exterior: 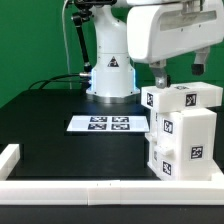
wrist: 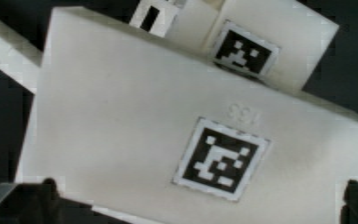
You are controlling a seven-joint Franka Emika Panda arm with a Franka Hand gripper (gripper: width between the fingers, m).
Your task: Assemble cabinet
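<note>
The white cabinet [exterior: 181, 140] stands at the exterior view's right, a boxy body with black-and-white tags on its sides. A smaller white tagged block [exterior: 186, 97] lies across its top. My gripper [exterior: 180, 72] hangs just above that block, jaws spread wide and holding nothing. In the wrist view the smaller block's white top face [wrist: 140, 110] fills the frame with one tag on it. My dark fingertips [wrist: 23, 203] show at the two lower corners, wide apart, on either side of the gripper's middle [wrist: 190, 206].
The marker board [exterior: 112, 124] lies flat on the black table, left of the cabinet. Low white border rails run along the front [exterior: 90, 190] and left [exterior: 9, 156] edges. The arm's base [exterior: 110, 75] stands at the back, with black cables to its left.
</note>
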